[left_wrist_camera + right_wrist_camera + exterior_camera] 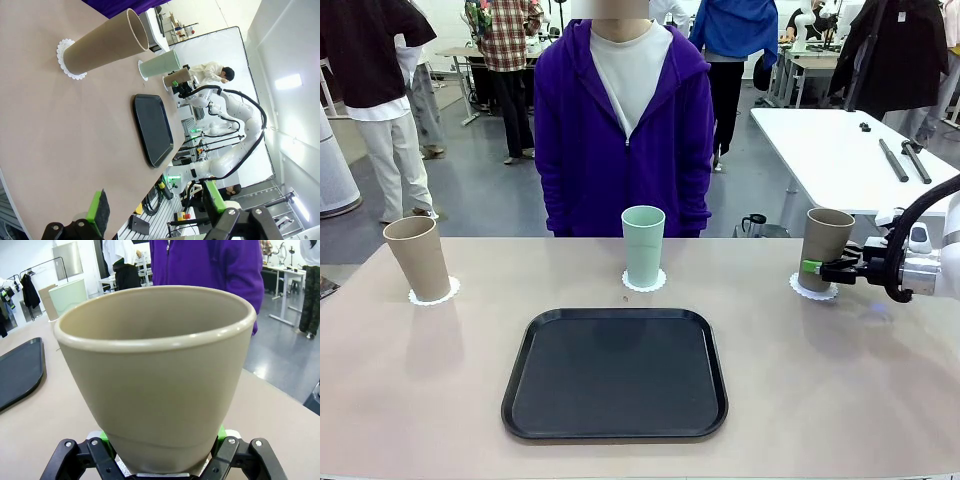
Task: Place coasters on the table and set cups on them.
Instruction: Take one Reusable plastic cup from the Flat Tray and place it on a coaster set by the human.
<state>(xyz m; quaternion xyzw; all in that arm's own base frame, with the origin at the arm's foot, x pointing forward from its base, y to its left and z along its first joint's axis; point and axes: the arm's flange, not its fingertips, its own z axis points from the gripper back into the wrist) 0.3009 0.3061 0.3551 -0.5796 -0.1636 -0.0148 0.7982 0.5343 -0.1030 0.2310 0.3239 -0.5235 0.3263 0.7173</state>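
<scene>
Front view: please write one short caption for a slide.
Three cups stand on coasters around a black tray; right gripper at the right-hand cup.

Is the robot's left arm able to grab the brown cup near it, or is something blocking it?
Probably yes. The left gripper is open, and bare table lies between it and the brown cup on its coaster. The black tray sits off to one side.

No lettering, label, brand mark or number can be read anywhere here: the cups, the coasters, the black tray and the table top are all plain, and the gear in the background is too small and blurred to make out any print
</scene>
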